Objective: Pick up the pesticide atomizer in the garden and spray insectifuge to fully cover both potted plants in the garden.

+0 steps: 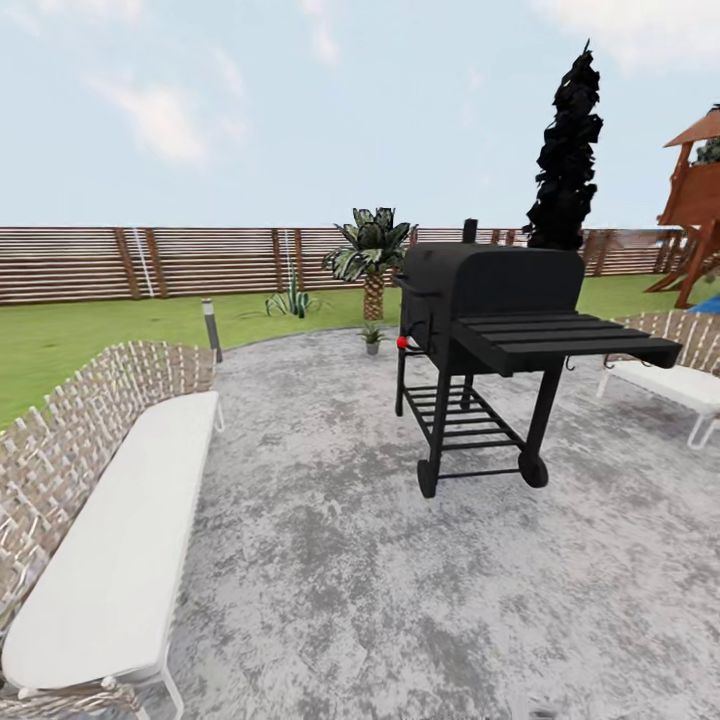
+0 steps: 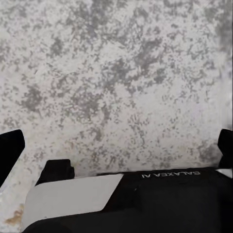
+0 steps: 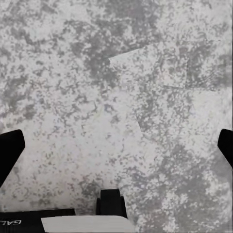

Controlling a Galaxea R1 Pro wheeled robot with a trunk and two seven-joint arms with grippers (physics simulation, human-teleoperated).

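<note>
Far off, one potted plant [image 1: 372, 338] sits at the paving's [image 1: 330, 560] edge below the palm [image 1: 372, 250], left of the grill [image 1: 490, 330]. Sprayer unseen; likely light, slick, best gripped mid-body. Both hands spread, empty.

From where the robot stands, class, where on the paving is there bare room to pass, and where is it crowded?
Bare paving runs between the white bench on the left and the black grill. It continues toward the small potted plant at the lawn edge. Crowded: the gap between the grill's shelf and the right lounger.
</note>
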